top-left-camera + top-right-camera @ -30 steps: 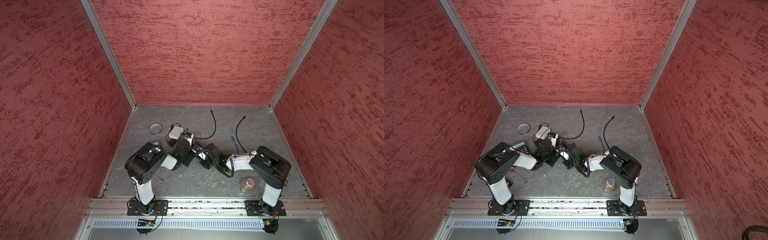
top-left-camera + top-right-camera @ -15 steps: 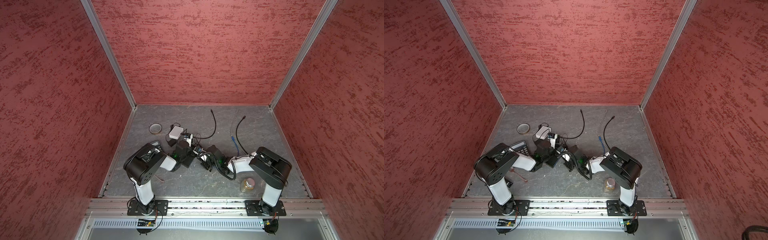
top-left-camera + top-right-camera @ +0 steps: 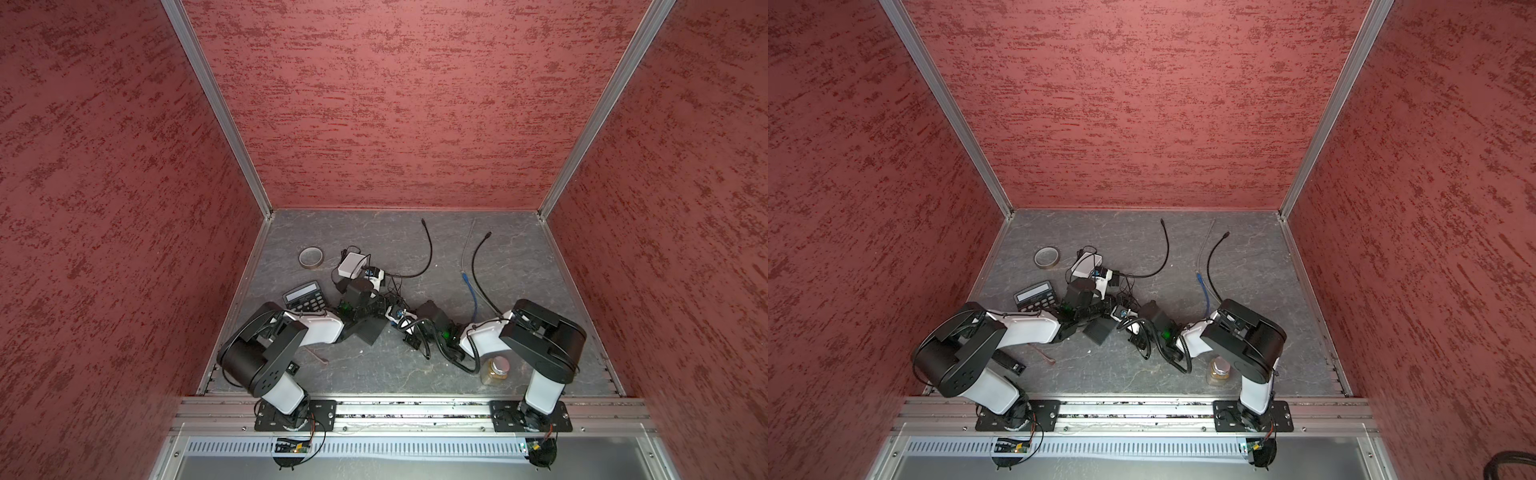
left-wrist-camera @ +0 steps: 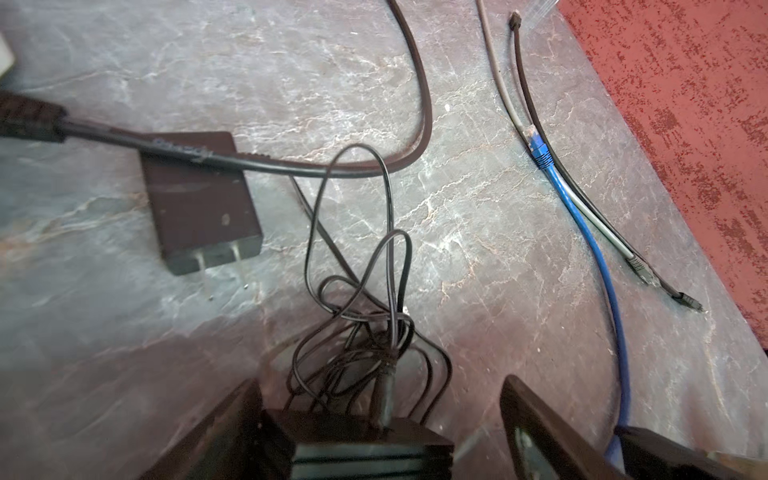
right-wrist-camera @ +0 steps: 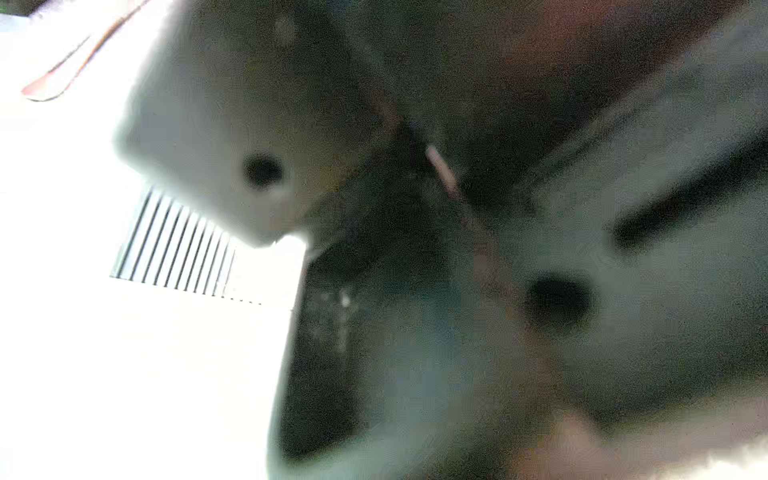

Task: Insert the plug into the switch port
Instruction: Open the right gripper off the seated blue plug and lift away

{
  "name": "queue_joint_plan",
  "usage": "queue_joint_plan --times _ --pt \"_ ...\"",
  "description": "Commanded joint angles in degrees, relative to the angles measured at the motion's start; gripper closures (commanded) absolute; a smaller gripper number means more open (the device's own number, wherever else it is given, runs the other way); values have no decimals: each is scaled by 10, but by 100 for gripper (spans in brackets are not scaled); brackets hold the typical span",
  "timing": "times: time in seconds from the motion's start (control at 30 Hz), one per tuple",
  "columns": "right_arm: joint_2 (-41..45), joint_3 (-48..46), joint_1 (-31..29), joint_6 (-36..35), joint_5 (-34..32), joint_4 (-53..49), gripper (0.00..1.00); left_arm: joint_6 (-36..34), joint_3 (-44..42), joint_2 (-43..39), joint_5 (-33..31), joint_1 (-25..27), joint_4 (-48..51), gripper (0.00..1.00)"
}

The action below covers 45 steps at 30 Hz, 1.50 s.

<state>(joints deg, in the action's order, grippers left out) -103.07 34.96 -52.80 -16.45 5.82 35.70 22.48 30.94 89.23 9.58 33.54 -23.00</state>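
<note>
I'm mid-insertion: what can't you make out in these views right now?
- Right gripper: the right wrist view is blurred and glare-washed; any grip is unreadable.
- Black box: cut off by the left wrist view's edge; ports unseen.
- Thin plug: blurred there and too small in both top views; seating unclear.
</note>
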Motion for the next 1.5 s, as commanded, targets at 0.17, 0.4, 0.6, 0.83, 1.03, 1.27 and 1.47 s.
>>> queue_joint_plan --times 0.17,0.4,0.6,0.83,1.03,1.27,1.47 --pt "19 32 -2 -90 17 30 100 44 -36 -82 -12 -32 64 0" --pt "11 66 2 -152 55 -37 100 28 -44 -147 -39 -83 121 0" --pt "-5 101 5 -167 67 -93 100 29 -50 -188 -46 -116 149 0" --pt "-40 136 25 -189 71 -133 98 44 -84 -251 -26 -121 136 0" --pt "-63 156 35 -186 69 -153 86 58 -108 -298 -26 -121 139 0" --pt "-35 150 45 -116 50 -143 53 75 -123 -346 -50 -119 147 0" --pt "5 134 57 -57 47 -128 41 72 -123 -365 -41 -112 158 0"
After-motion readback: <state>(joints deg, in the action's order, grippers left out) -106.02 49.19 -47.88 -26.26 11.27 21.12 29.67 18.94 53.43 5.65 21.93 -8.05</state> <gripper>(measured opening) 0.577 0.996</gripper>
